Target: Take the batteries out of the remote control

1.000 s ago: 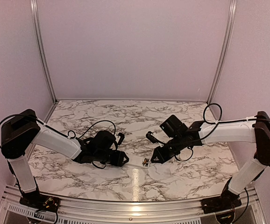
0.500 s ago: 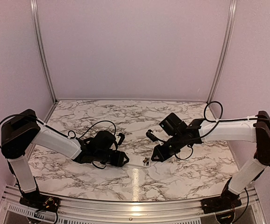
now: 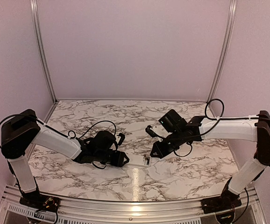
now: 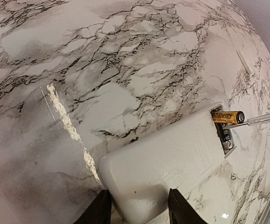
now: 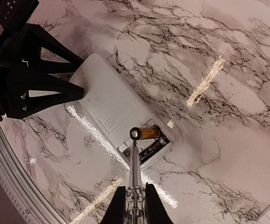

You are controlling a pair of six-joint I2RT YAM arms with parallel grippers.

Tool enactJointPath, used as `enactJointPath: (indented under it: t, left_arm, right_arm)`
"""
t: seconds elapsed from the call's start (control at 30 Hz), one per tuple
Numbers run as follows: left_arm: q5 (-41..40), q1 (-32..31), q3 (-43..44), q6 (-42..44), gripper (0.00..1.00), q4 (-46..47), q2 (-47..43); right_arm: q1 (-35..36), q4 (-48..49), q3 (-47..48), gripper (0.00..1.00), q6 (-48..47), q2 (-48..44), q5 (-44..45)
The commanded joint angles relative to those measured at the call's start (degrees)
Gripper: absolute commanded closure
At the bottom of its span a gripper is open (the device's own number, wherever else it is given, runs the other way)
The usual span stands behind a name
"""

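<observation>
The white remote control (image 4: 172, 158) lies flat on the marble table with its battery bay uncovered. My left gripper (image 4: 138, 207) is shut on its near end, one finger on each side. The orange-gold battery (image 5: 146, 133) sits tilted up at the bay's edge, and the dark battery (image 5: 149, 149) lies in the bay beside it. My right gripper (image 5: 135, 205) is shut on a thin clear rod (image 5: 134, 163), whose tip touches the orange battery's end. In the top view both grippers, left (image 3: 121, 159) and right (image 3: 154, 154), meet near the table's front middle.
The marble table (image 3: 125, 119) stretches back to the pink walls, with metal frame posts (image 3: 41, 51) at the corners. The left gripper's black fingers (image 5: 55, 91) show in the right wrist view beside the remote. A metal rail (image 3: 135, 212) runs along the front edge.
My right gripper and its rod have shifted slightly left and away from the front edge. The left arm and the remote have stayed put.
</observation>
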Motion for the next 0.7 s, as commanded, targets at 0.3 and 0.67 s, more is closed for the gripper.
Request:
enactJointPath:
  t: [0.3,0.67]
  left_arm:
    - [0.6,-0.6,0.8,1.1,0.57,-0.9,1.1]
    - [0.6,-0.6,0.9,1.1,0.57,-0.9,1.3]
  right_arm:
    - [0.4,-0.4,2.1,1.00,-1.2,1.8,3.4]
    - [-1.1,0.4,0.9,1.00,-2.0,1.2,3.0]
